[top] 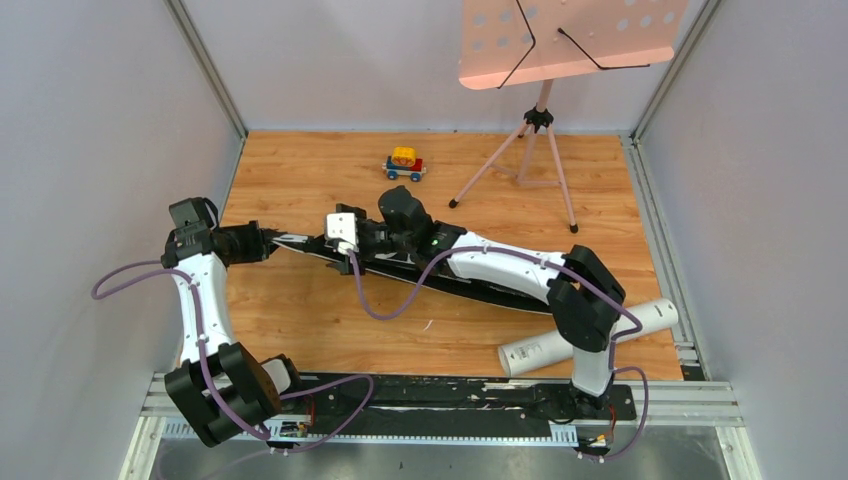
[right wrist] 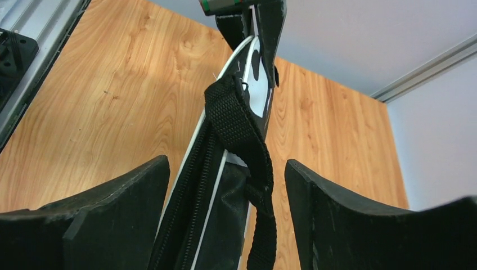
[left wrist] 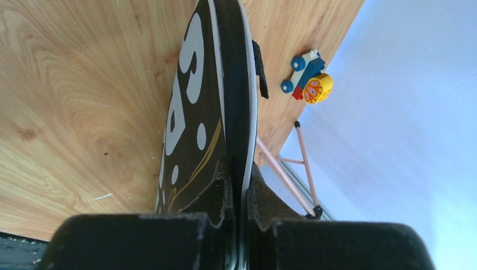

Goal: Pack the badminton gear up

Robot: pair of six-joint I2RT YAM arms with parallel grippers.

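Progress: well along by my judgement, but not finished. The bag [top: 310, 247] is in both arms' reach, while the tube [top: 590, 335] lies outside the bag.
Packed: no rackets or shuttlecocks lie in the open. They may be inside the bag, but the pictures cannot confirm that.
Left to do: probably stow the tube, then close the bag if any part is open.
Bag place: slantwise across the middle of the table [top: 300, 320], turned on its thin edge, running from the left claw toward the right arm's base.
Bag look: long, flat and black, with white piping, big white letters and a gold curl on one face. A webbing strap [right wrist: 239, 118] loops up from it, and the zip [right wrist: 194, 185] looks shut where it shows.
Left claw [left wrist: 239, 180]: clamped on the bag's narrow end.
Right claw [right wrist: 226, 163]: fingers apart on either side of the bag, the strap hanging between them, gripping nothing.
Tube place: on its side by the right arm's base, near the bag's other end.
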